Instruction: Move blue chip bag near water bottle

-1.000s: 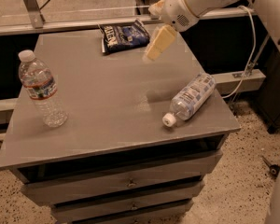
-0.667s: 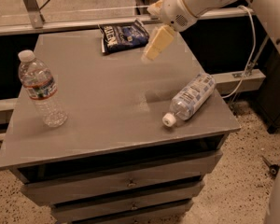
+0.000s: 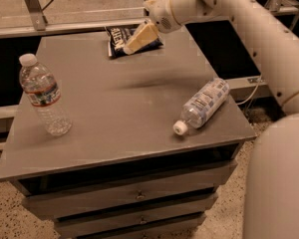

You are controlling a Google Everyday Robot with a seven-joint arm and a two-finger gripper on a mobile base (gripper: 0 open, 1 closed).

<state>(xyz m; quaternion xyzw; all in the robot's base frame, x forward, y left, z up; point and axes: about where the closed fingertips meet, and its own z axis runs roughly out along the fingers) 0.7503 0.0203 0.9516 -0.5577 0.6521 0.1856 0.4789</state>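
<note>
We see the blue chip bag (image 3: 114, 43) flat at the counter's (image 3: 114, 133) far edge, with the tool (image 3: 131, 45) over its right part; the grip is open. The water bottle (image 3: 42, 96) stands upright at left, well apart. A checkered-label bottle (image 3: 203, 105) lies at right.

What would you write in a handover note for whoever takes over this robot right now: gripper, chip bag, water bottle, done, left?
The gripper is over the blue chip bag at the far edge of the table; grasp not yet made.
The water bottle stands upright at the view's left, well apart from the bag.
The second bottle lies on its side at the right; not the target.
Under way: reach to the bag.
Left: grasp, carry the bag beside the upright bottle, release.
</note>
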